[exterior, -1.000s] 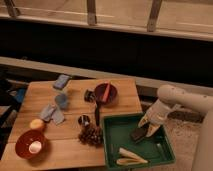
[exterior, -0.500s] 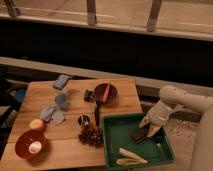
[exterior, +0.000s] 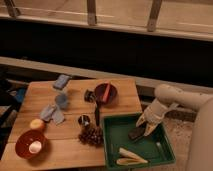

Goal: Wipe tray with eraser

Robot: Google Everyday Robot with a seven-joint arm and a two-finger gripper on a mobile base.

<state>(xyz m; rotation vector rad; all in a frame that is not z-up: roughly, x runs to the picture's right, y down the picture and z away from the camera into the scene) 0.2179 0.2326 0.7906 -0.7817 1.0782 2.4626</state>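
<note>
The dark-green tray [exterior: 116, 134] sits at the table's lower right corner. The black eraser [exterior: 136, 133] rests on the tray floor near the back right, tilted. My gripper [exterior: 144, 125] reaches down from the white arm on the right and is shut on the eraser's upper end, pressing it against the tray. Two pale elongated pieces [exterior: 129, 155] lie at the tray's front.
A red-brown bowl [exterior: 107, 92] holding a red utensil stands behind the tray, and a black-handled utensil [exterior: 96, 113] lies by it. A small dark cup [exterior: 84, 120] and a dark cluster [exterior: 91, 135] sit left of the tray. An orange bowl [exterior: 31, 145], blue cloths [exterior: 52, 113] and a sponge [exterior: 61, 81] lie farther left.
My gripper and the eraser have slid slightly to the left across the tray floor. Everything else is as before.
</note>
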